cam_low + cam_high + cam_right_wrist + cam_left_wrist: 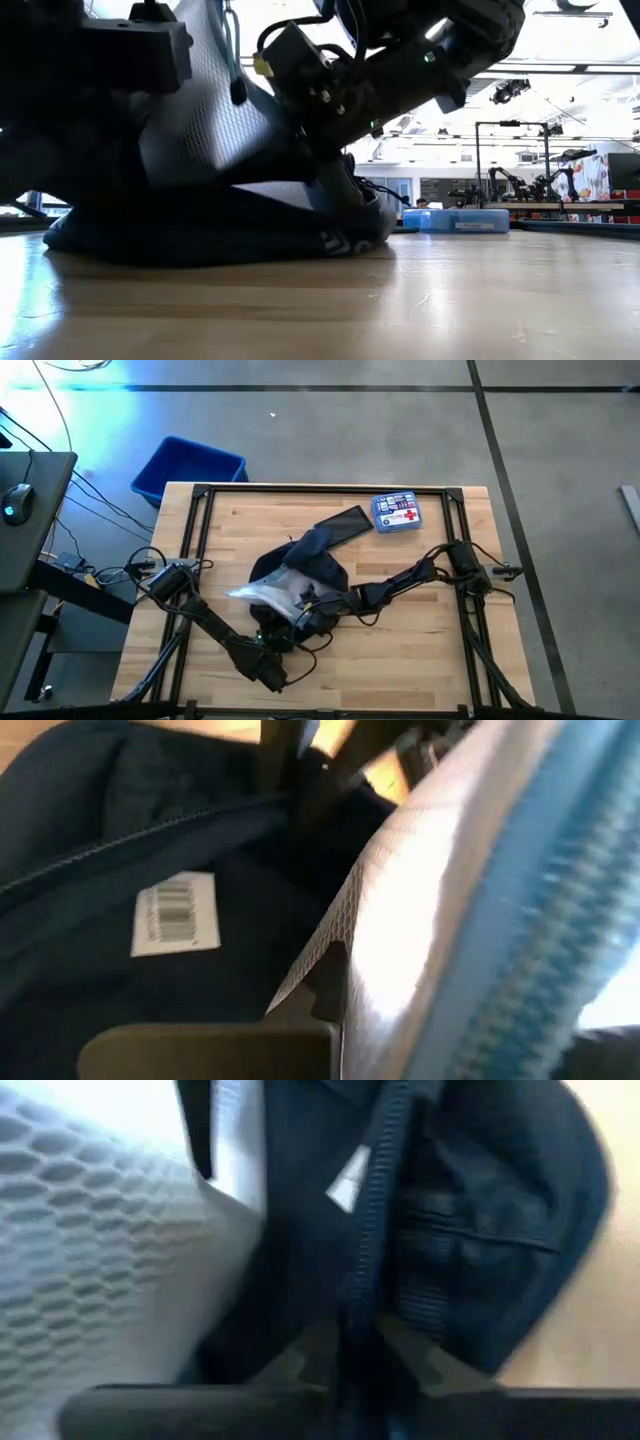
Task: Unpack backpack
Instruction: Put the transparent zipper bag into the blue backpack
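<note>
Backpack: we see the backpack [310, 565] lying crumpled near the middle of the table [430, 650], slightly toward the left arm's side, its opening turned toward the front edge where both arms meet it.

Pouch: a pale mesh pouch [262, 594] with a blue zipper sticks out of that opening, partly inside the bag, partly over its rim.

Key relation: the bag lies directly ahead of both grippers and touching them; its long axis appears to run from the front-left toward the far-right, where a flap trails off toward the first-aid box [397, 513]. We judge the two arms about equally near, one on each side of the opening.

Left gripper: the left gripper [350, 1365] reaches in from the front-left edge; its fingers stand narrow, pinched on the dark zipper seam of the bag.

Right gripper: the right gripper [335, 982] comes across from the right side; its fingers are closed, with an edge of the mesh pouch between them as far as we can make out.

Step in hand: we judge that one arm pins the bag while the other draws the pouch out.

Risk: the soft bag may lift with the pouch if the seam slips.

Surroundings: a blue bin [188, 468] stands off the table's far-left corner.
</note>
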`<state>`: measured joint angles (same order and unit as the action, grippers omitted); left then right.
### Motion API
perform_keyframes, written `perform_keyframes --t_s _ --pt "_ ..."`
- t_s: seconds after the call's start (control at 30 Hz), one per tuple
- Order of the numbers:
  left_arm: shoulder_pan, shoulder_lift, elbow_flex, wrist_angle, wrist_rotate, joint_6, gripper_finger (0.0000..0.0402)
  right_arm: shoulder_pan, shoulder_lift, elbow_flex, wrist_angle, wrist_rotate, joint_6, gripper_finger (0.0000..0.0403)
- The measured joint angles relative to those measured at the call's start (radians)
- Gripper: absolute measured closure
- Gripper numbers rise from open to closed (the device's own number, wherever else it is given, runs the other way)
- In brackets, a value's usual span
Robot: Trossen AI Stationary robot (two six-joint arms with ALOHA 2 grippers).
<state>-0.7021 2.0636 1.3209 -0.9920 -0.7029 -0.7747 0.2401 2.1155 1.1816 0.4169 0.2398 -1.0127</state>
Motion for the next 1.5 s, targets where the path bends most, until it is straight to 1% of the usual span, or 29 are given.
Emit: perform_keyframes --t_s 0.07,0.2,0.4,0.63,0.73,0.93,1.03,1.2,1.27,1.33,1.4,1.5 --pt "-0.011 0.000 0.001 0.038 0.018 0.005 0.0392 -0.010 0.000 0.000 -0.022 0.013 0.020 0.0403" --pt "-0.045 0.000 0.033 0.099 0.018 0.028 0.0400 -0.032 0.000 0.000 -0.073 0.014 0.026 0.0403" --pt "-0.097 0.000 0.133 0.110 -0.009 0.038 0.0401 -0.059 -0.002 0.002 -0.131 0.010 0.020 0.0403" --pt "-0.142 0.000 0.239 0.125 -0.025 0.056 0.0401 -0.097 -0.004 0.003 -0.259 0.020 -0.006 0.0403" --pt "-0.152 0.000 0.258 0.124 -0.036 0.053 0.0401 -0.113 -0.005 0.005 -0.296 0.056 0.002 0.0403" --pt "-0.169 0.001 0.271 0.125 -0.046 0.014 0.0401 -0.131 -0.006 0.005 -0.363 0.159 0.010 0.0403" --pt "-0.172 0.002 0.271 0.122 -0.047 -0.010 0.0401 -0.129 -0.007 0.005 -0.393 0.199 0.005 0.0403" --pt "-0.172 0.002 0.271 0.122 -0.045 -0.025 0.0401 -0.106 -0.013 0.003 -0.417 0.284 0.043 0.0401" --pt "-0.173 0.002 0.272 0.120 -0.042 -0.025 0.0401 -0.096 -0.028 0.002 -0.460 0.292 0.027 0.0393" --pt "-0.173 0.002 0.272 0.117 -0.041 -0.033 0.0401 -0.085 -0.049 0.001 -0.520 0.296 0.021 0.0374" --pt "-0.174 0.002 0.273 0.119 -0.039 -0.035 0.0401 -0.076 -0.071 0.000 -0.585 0.300 0.036 0.0345" --pt "-0.177 0.001 0.275 0.120 -0.035 -0.037 0.0401 -0.068 -0.116 0.000 -0.691 0.289 0.092 0.0290"
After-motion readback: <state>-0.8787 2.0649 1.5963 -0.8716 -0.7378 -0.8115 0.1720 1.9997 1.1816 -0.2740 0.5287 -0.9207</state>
